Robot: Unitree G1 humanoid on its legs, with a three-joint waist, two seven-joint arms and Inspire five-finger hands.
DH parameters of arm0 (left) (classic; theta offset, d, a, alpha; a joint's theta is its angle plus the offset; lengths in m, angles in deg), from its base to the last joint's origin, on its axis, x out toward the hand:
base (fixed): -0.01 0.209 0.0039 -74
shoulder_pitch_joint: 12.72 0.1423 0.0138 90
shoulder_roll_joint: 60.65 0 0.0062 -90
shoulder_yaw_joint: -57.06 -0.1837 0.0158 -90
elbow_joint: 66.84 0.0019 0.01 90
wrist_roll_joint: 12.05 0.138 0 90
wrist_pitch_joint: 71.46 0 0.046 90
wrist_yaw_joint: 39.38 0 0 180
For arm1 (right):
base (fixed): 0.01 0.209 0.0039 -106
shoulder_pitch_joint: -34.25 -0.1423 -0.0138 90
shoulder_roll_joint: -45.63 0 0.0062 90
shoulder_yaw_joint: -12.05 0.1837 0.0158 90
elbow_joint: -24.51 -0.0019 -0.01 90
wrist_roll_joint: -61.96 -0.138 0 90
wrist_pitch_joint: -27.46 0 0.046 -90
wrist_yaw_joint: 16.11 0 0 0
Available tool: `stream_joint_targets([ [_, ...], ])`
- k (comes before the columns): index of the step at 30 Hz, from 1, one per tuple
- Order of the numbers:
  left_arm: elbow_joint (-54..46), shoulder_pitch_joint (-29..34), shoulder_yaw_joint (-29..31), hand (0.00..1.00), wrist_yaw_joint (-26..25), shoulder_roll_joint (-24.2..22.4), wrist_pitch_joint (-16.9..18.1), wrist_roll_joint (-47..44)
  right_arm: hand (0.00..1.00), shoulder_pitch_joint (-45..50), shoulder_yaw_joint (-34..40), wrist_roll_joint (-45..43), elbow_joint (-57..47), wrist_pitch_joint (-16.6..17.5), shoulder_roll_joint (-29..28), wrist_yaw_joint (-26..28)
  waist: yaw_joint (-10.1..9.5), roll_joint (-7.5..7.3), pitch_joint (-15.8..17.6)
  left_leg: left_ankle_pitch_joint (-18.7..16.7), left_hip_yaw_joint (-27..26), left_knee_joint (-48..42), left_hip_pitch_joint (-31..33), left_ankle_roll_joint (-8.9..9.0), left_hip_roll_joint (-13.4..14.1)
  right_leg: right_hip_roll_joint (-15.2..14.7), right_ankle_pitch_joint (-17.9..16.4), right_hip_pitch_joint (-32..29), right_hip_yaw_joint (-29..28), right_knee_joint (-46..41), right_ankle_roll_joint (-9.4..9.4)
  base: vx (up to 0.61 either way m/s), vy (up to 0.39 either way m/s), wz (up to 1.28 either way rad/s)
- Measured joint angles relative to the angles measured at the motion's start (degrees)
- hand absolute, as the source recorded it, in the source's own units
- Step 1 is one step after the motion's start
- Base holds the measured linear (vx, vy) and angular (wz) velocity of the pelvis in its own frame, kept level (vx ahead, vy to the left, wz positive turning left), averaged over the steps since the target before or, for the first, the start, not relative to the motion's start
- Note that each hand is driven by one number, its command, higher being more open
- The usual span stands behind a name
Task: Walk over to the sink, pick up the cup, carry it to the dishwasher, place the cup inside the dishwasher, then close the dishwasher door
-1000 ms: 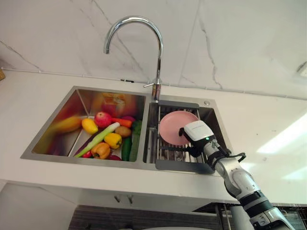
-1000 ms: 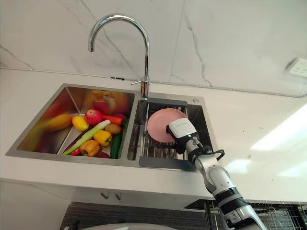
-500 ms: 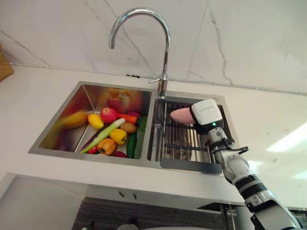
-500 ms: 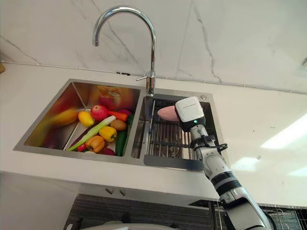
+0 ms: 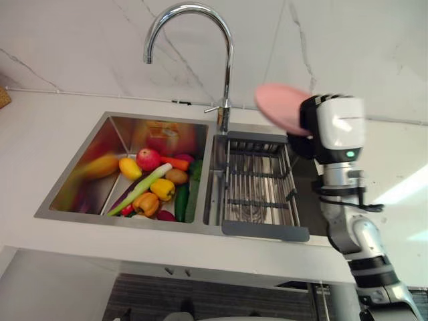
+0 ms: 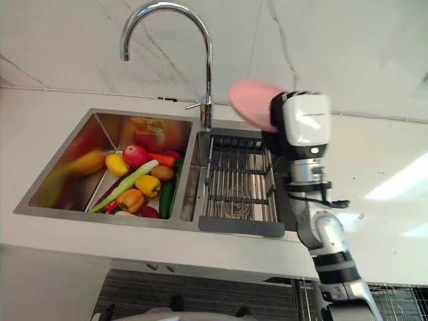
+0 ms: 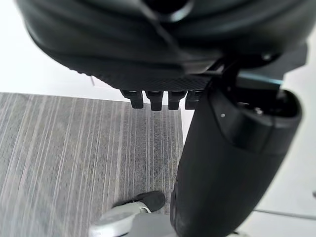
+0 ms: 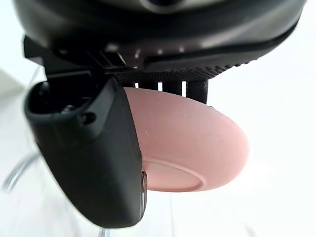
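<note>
**Right arm up, bowl in its grip**

There's the right arm (image 5: 348, 227), rising from the lower right with the forearm close to upright. The wrist is bent, so the right hand (image 5: 302, 137) points off to the robot's left. Its thumb (image 8: 94, 163) and fingers (image 8: 173, 89) pinch a tilted pink bowl (image 5: 281, 105). Down low, the left hand (image 7: 163, 54) hangs pointing downward, fingers relaxed, thumb out, holding nothing.

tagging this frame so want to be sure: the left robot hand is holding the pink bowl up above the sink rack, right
No: the right robot hand holds the pink bowl, thumb and fingers curled round it, as the right wrist view shows. The bowl is indeed up above the sink rack. The left robot hand hangs over the floor with nothing in it.
</note>
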State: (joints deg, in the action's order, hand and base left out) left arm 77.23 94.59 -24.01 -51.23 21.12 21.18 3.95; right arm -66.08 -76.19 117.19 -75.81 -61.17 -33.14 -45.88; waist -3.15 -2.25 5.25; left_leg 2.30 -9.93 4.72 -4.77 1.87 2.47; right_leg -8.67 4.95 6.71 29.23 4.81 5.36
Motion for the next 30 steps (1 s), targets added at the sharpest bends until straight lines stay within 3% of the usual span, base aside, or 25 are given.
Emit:
stream_joint_targets([
  [1, 0.1, 0.5, 0.0, 1.00, 0.0, 0.0, 0.0, -0.1, 0.00, 1.0, 0.0, 0.0, -0.3, 0.2, -0.1, -0.3, -0.07, -0.04, 0.0, -1.8, -1.0, -3.0, -0.1, -0.22, 0.1, 0.0, -0.1, 0.2, -2.0, -0.3, -0.01, 0.02, 0.051, -0.92],
  [2, -0.1, 1.0, 0.0, 1.00, 0.0, -0.3, 0.4, -0.3, 0.00, 2.7, 0.0, 0.0, -0.4, 0.5, 0.0, -0.3, -0.66, 0.88, 0.2, -8.8, -0.7, -15.9, 3.5, -0.62, 1.7, 0.4, -0.4, -0.4, -7.0, -2.3, -0.03, 0.01, 0.053, -1.39],
  [4, 0.0, 1.6, -0.1, 1.00, 0.0, -1.0, 0.6, -0.4, 0.00, 2.9, 0.0, 0.0, -0.5, 1.6, 0.1, -0.3, -1.48, 2.86, 0.2, -14.4, 3.2, -25.0, 6.3, -0.15, 3.5, 1.6, -0.3, -2.0, -13.0, -2.9, -0.02, -0.04, 0.078, -1.77],
  [5, 0.1, 1.8, -0.3, 1.00, 0.2, -1.8, 0.2, -1.1, 0.00, 3.2, 0.4, 0.1, -0.9, 2.0, 0.7, -0.3, -1.01, 4.79, 0.1, -18.1, 4.5, -28.5, 7.8, 0.50, 4.8, 2.9, 0.6, -5.5, -18.3, -4.6, 0.17, -0.13, 0.174, -1.93],
  [7, 0.0, 1.7, -0.3, 1.00, 0.8, -1.5, 0.1, -1.6, 0.00, 3.4, 0.7, 0.1, -0.7, 1.6, 0.4, -0.5, -0.68, 4.11, 0.5, -19.3, 0.5, -29.2, 8.5, -0.05, 4.9, 2.7, 1.1, -10.2, -23.4, -6.9, 0.86, -0.17, 0.194, -1.68],
  [8, -0.1, 1.4, -0.2, 1.00, 1.2, -0.5, -0.2, -1.6, 0.00, 3.6, 1.4, 0.2, -0.7, 1.6, 0.0, -0.5, 0.00, 3.34, 1.0, -19.3, -3.4, -29.3, 8.7, -1.38, 4.9, 1.8, -0.3, -11.4, -24.1, -5.9, 1.89, -0.20, 0.143, -1.55],
  [10, -0.1, 0.6, 0.7, 1.00, 1.3, -0.5, -1.2, -2.7, 0.00, 3.6, 1.9, 0.3, -0.4, 1.2, -0.6, -0.7, -0.03, 4.73, 2.0, -18.9, -9.1, -28.4, 7.3, -2.28, 7.1, -1.1, -4.9, -14.5, -14.1, -16.1, -2.80, -0.18, 0.124, -1.55],
  [12, 0.1, 0.7, 2.7, 1.00, 1.2, 0.9, -3.3, -6.1, 0.00, 3.3, 1.8, 0.7, 0.9, 2.2, -0.4, -0.7, -0.31, 4.51, 2.1, -18.8, -15.8, -27.2, 3.5, -2.35, 9.5, -6.3, -9.4, -13.8, -4.6, -34.1, -7.24, -0.08, 0.126, -1.47],
  [14, 0.1, 1.4, 3.0, 1.00, 1.1, 2.0, -4.4, -7.7, 0.00, 2.2, 1.8, 0.7, 1.4, 2.2, 0.2, -1.1, -0.09, 3.75, 1.7, -18.7, -19.0, -27.5, 3.4, -1.98, 11.4, -9.2, -11.2, -12.8, -2.3, -42.5, -9.68, -0.06, 0.024, -1.03],
  [15, 0.1, 1.3, 3.0, 1.00, 1.1, 2.4, -4.7, -8.2, 0.00, 1.7, 1.8, 0.7, 2.0, 2.3, 0.5, -1.5, -0.02, 3.53, 1.6, -18.5, -19.8, -27.7, 3.9, -1.74, 12.1, -9.4, -11.3, -12.6, -2.1, -43.4, -9.78, -0.06, -0.079, -0.99],
  [16, 0.1, 0.8, 3.0, 1.00, 1.1, 2.9, -5.7, -8.7, 0.00, 0.4, 1.8, 0.7, 3.8, 2.6, 1.4, -1.9, -0.13, 2.90, 1.5, -18.2, -21.4, -28.6, 5.0, -1.16, 13.8, -9.5, -11.3, -10.9, -0.9, -41.7, -9.24, -0.05, -0.147, -0.94],
  [18, 0.0, 0.3, 3.2, 1.00, 1.1, 3.5, -6.3, -10.7, 0.00, -1.2, 1.6, 0.7, 7.1, 3.3, 1.8, -1.9, -1.54, 1.27, 1.0, -17.9, -24.2, -30.5, 6.2, -0.61, 15.5, -9.3, -9.3, -7.0, 2.4, -29.8, -6.18, -0.05, -0.217, -1.06],
  [19, 0.0, -0.9, 4.2, 1.00, 1.0, 4.2, -6.4, -11.6, 0.00, -2.2, 1.3, 0.6, 8.7, 4.0, 1.8, -1.7, -2.28, -0.91, 0.0, -17.8, -24.7, -32.8, 8.1, -0.47, 16.5, -8.0, -6.3, -5.4, 1.9, -21.0, -2.56, -0.06, -0.357, -0.90],
  [20, 0.1, -2.7, 5.1, 1.00, 0.9, 3.5, -6.6, -11.9, 0.00, -2.5, 1.3, 0.6, 9.5, 4.4, 2.0, -1.1, -2.27, -0.86, 0.1, -17.3, -23.6, -34.4, 9.7, 0.40, 18.1, -4.6, -6.4, -3.1, 1.2, -13.7, -0.97, -0.06, -0.404, -0.73],
  [22, -0.1, -3.5, 5.3, 1.00, 0.3, 2.7, -6.5, -11.2, 0.00, -1.9, 1.3, 0.6, 9.8, 4.3, 1.9, 1.6, -2.06, -0.20, 0.6, -16.0, -21.2, -33.9, 10.0, 2.57, 19.4, -1.1, -5.2, -0.4, 1.0, -6.9, 1.26, -0.07, -0.417, -0.35],
  [24, 0.3, -3.1, 6.8, 1.00, 0.2, 1.9, -6.6, -10.8, 0.00, 1.5, 2.9, 0.0, 9.1, 3.4, 1.9, 4.2, -1.34, -0.16, 0.6, -14.3, -17.6, -30.8, 10.0, 5.40, 19.4, 0.8, -5.1, 0.4, 1.7, -4.7, 1.59, -0.06, -0.342, 0.00],
  [25, 0.2, -3.1, 7.4, 1.00, 0.2, 0.8, -6.3, -10.4, 0.00, 3.5, 4.8, -0.1, 9.1, 2.5, 1.6, 5.7, -0.93, 0.56, 0.5, -13.0, -16.1, -27.8, 9.9, 7.00, 18.8, 1.4, -5.1, 0.0, 2.4, -4.2, 1.59, -0.04, -0.155, 0.19],
  [28, 0.2, -2.5, 7.4, 1.00, 0.1, -0.4, -4.7, -9.1, 0.00, 4.9, 8.2, 0.0, 10.0, 1.2, -0.9, 7.2, -0.30, 0.29, 1.4, -8.0, -16.1, -21.1, 10.1, 6.95, 16.2, 0.8, -5.0, -2.6, 2.9, -3.9, 1.34, -0.06, -0.093, 0.16],
  [30, 0.0, -2.8, 7.2, 1.00, 0.1, -1.0, -4.4, -9.1, 0.00, 4.0, 7.9, 0.1, 12.3, 1.2, -1.1, 7.3, -0.32, 0.81, 2.6, -6.5, -15.8, -19.5, 10.1, 6.78, 15.5, 0.7, -4.8, -3.0, 3.2, -4.0, 1.08, -0.06, -0.010, 0.09],
])
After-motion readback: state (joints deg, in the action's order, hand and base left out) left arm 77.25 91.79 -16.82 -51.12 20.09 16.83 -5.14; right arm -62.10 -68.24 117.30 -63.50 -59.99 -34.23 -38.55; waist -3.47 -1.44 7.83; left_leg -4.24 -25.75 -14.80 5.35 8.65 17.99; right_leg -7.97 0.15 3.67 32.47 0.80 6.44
